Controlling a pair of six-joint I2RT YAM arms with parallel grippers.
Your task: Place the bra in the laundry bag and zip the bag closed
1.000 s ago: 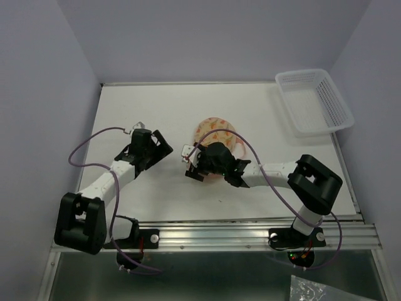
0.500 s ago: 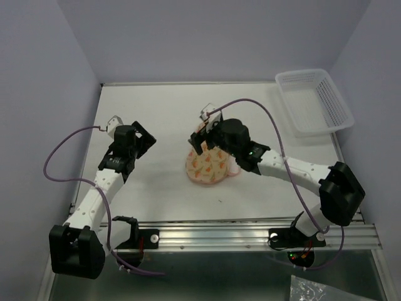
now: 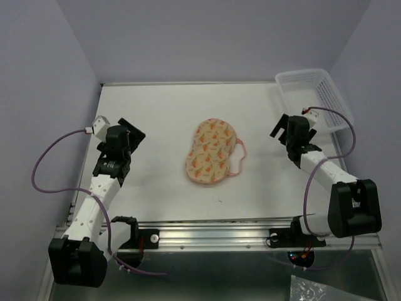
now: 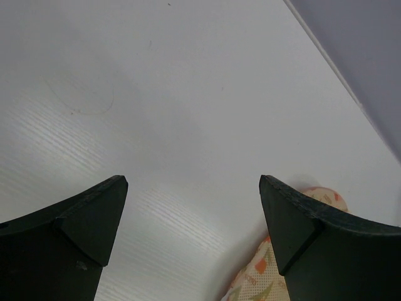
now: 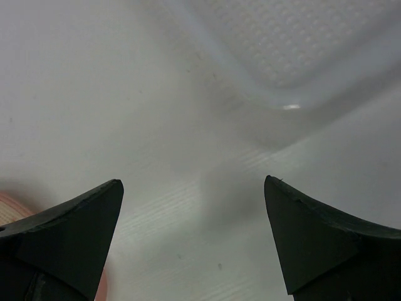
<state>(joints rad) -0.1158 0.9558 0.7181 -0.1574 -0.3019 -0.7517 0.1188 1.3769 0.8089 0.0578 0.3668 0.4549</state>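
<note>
While the bag [image 3: 211, 150] lies closed with no bra showing, zipping looks done; left gripper [image 4: 193, 185] and right gripper [image 5: 193, 185], either side of it, gape empty; only a zip check remains.

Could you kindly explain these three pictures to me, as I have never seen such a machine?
These are two robot arms bolted to a white table. One picture looks down from above; the other two come from a camera on each wrist. On the table lie a peanut-shaped, peach patterned fabric laundry bag, lying closed, and a white plastic lattice basket at the far right. The left claw and right claw are both open, holding nothing.
</note>
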